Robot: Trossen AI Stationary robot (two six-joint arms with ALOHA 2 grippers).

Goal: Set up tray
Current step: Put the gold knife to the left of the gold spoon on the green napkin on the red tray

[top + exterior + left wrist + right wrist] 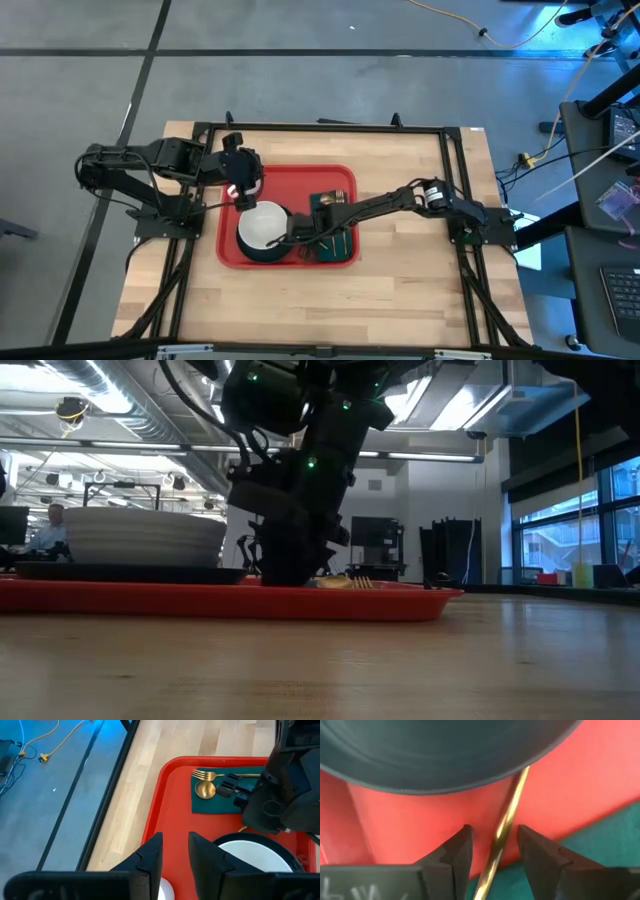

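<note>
The red tray [300, 180] lies mid-table. On it stand a dark plate [250, 255] with a white bowl [262, 225] and, to the right, a green napkin [215, 805] bearing a gold fork [225, 774] and spoon [205, 790]. A gold utensil handle [507, 822] runs from under the plate's rim [445, 755] onto the napkin [610, 850]. My right gripper [494, 834] points down with its open fingers on either side of that handle, and whether they touch it I cannot tell. My left gripper [175, 852] hovers above the tray's far-left corner, slightly open and holding nothing.
Bare wood surrounds the tray, with most room on the near side [330, 310] and to the right [410, 250]. A black frame [320, 128] runs round the table's edges. In the low view the bowl [140, 535] stands high above the tray's rim [200, 600].
</note>
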